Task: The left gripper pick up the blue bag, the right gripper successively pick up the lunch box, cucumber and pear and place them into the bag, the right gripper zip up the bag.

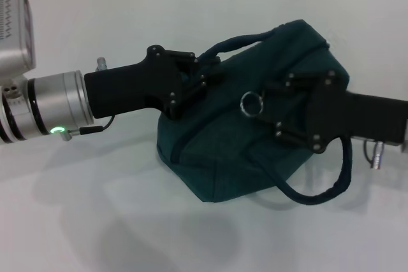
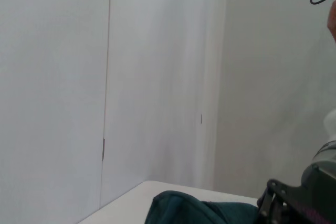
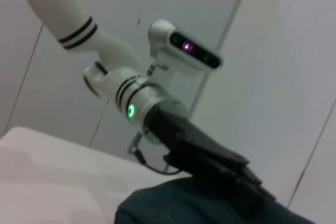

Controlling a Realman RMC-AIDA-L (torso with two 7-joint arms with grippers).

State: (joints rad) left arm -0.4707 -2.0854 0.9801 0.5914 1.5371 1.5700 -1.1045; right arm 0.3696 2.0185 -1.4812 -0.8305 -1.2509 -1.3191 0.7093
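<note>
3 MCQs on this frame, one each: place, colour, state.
1. Where is the left gripper?
A. at the blue bag's upper handle
B. flat on the table
C. out of view

2. What colour is the bag?
A. red
B. dark teal-blue
C. white

3. Where does the zipper's ring pull sit?
A. hidden inside the bag
B. on the table
C. at the right gripper's tips

Answers: A, its claw meets the handle loop; B, the fabric reads teal; C, the ring shows just ahead of the claw.

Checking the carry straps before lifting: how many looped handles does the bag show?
2. One handle arches over the blue bag top by the left hand; the other handle hangs below the right hand.
</note>
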